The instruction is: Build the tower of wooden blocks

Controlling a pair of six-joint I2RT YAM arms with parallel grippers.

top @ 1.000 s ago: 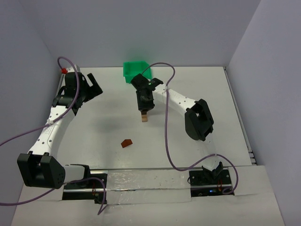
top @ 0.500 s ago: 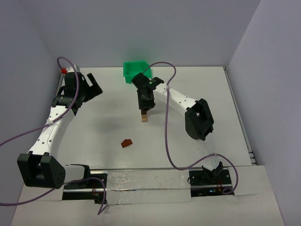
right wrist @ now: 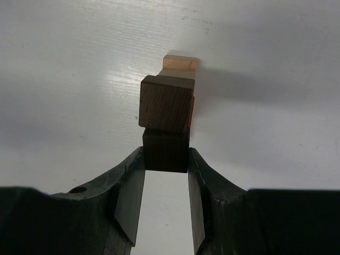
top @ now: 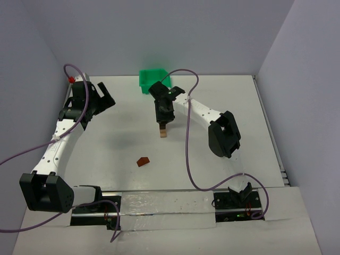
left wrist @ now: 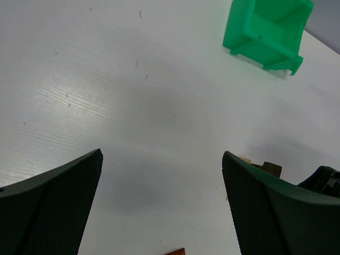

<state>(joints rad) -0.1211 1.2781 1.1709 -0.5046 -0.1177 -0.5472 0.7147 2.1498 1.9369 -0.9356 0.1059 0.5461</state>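
Note:
The wood block tower (top: 163, 133) stands mid-table as a narrow stack with a light tan block at its base. My right gripper (top: 163, 124) hangs directly over it. In the right wrist view the right gripper (right wrist: 166, 159) is shut on a dark brown cube (right wrist: 166, 151). That cube sits against a grained brown block (right wrist: 166, 103) at the stack's top, with the tan base (right wrist: 179, 64) beyond. My left gripper (top: 110, 96) is open and empty at the far left. In the left wrist view the left gripper (left wrist: 162, 156) is also open, and the tower (left wrist: 264, 169) peeks past the right finger.
A loose reddish-brown block (top: 142, 161) lies on the table in front of the tower; its edge also shows in the left wrist view (left wrist: 175, 252). A green plastic bin (top: 154, 79) sits at the back centre and appears in the left wrist view (left wrist: 268, 29).

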